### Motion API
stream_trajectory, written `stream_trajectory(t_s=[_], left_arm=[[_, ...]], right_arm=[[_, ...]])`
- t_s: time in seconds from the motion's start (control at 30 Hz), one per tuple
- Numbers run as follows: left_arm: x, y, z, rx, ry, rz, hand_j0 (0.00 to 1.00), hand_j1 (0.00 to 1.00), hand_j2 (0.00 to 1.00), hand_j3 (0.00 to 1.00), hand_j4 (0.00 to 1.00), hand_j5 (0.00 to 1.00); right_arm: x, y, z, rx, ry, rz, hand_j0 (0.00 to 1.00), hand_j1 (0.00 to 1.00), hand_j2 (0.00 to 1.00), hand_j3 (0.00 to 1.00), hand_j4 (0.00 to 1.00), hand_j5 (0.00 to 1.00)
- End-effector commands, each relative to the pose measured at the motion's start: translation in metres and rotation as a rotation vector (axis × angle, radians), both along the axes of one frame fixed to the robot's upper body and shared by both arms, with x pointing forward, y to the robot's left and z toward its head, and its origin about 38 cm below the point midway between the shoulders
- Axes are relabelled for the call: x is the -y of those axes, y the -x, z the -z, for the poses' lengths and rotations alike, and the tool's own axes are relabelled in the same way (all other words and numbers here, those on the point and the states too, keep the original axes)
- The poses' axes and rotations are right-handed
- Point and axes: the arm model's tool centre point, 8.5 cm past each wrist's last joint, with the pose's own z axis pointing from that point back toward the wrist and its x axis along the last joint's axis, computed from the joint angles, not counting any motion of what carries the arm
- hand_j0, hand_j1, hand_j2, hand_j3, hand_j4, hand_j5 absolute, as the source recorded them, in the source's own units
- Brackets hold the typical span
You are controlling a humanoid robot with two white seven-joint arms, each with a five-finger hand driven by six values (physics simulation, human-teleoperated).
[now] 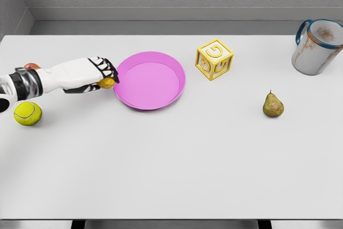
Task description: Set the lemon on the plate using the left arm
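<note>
Grey walls are backing a wide white table (171, 175), and all the work is happening at its left side. Reaching in from the left edge, the left hand (99, 73) is curling its fingers around the lemon (107, 83), which is showing as a small yellow lump under the dark fingertips. The hand is gripping it closed rather than spread, and it is sitting right at the left rim of the pink plate (161, 97), apparently touching or just overlapping that rim. Whether the lemon is hanging clear of the table or resting on it cannot be told from this angle.

Judging by this, the pickup part of the task is looking done: the fruit is in hand and is arriving at the plate's edge. What is remaining is carrying it the last bit over the rim to the plate's flat middle, then opening the fingers and pulling the arm away. The plate itself is holding nothing yet.

Moving outward, a tennis ball (27, 113) is lying just below the forearm near the table's left edge, and a small reddish object is peeking out behind the wrist, too hidden to name. Right of the plate a yellow letter cube (214, 59) is standing, a pear (273, 105) is sitting upright further right, and a stained cup with a blue handle (317, 46) is occupying the far right corner. No right arm is showing.
</note>
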Motion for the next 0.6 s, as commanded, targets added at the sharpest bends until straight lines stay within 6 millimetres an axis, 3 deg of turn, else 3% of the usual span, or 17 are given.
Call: stream_trajectory(t_s=[0.0, 0.2, 0.57], left_arm=[[0.006, 0.0, -0.001, 0.007, 0.018, 0.008, 0.43, 0.43, 0.43, 0.43, 0.43, 0.43], [0.019, -0.003, -0.004, 0.017, 0.042, 0.025, 0.43, 0.43, 0.43, 0.43, 0.43, 0.43], [0.061, -0.009, -0.004, 0.03, 0.109, 0.079, 0.43, 0.43, 0.43, 0.43, 0.43, 0.43]], right_arm=[[0.0, 0.0, 0.0, 0.001, 0.0, 0.001, 1.0, 1.0, 1.0, 1.0, 1.0, 1.0], [0.0, 0.0, 0.0, 0.001, 0.0, 0.001, 1.0, 1.0, 1.0, 1.0, 1.0, 1.0], [0.0, 0.0, 0.0, -0.001, 0.0, 0.001, 1.0, 1.0, 1.0, 1.0, 1.0, 1.0]])
